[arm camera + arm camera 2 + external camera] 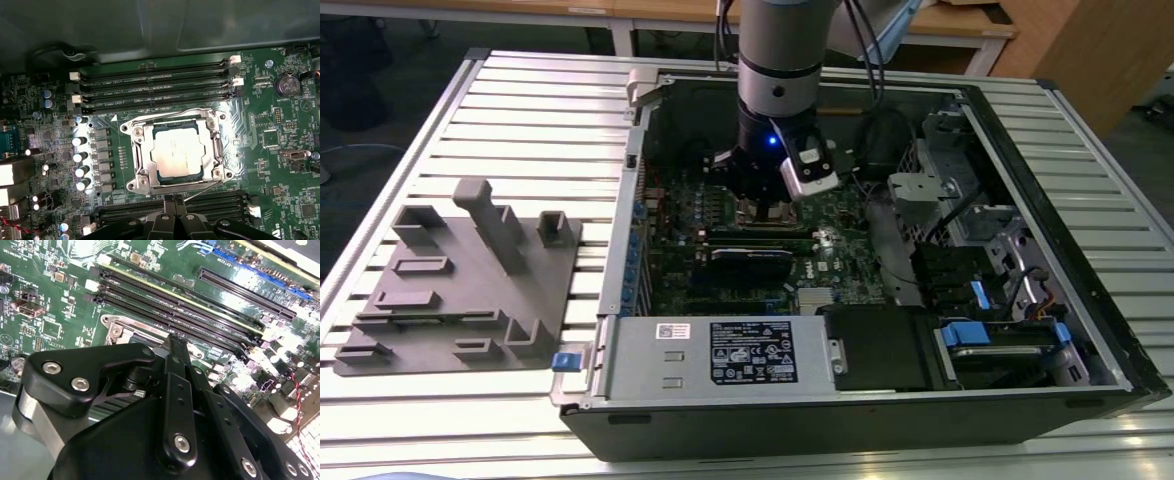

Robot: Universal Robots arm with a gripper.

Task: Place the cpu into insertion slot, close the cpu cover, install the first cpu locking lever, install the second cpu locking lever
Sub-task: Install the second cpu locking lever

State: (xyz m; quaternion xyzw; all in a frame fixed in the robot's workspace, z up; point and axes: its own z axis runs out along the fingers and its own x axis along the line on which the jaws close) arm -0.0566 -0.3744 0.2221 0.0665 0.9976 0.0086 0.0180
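Observation:
The cpu (177,156), a pale silver square, lies in the insertion slot (131,185) on the green motherboard (670,240). The cpu cover (141,155), a silvery frame with a window, lies flat around it. Thin wire levers run along two sides of the frame; I cannot tell whether they are latched. In the first wrist view my gripper (173,202) sits at one edge of the socket, its black fingers together with nothing between them. In the second wrist view the gripper (172,340) reaches down beside the socket's corner (117,329). The exterior view shows the gripper (765,212) low inside the open case, over the socket.
Long black memory slots (150,82) flank the socket on two sides, and a row of capacitors (80,160) stands on a third. A black card (750,257), the power supply (720,352), cables and drive bays (987,300) crowd the case. A grey fixture (454,290) lies at the exterior view's left.

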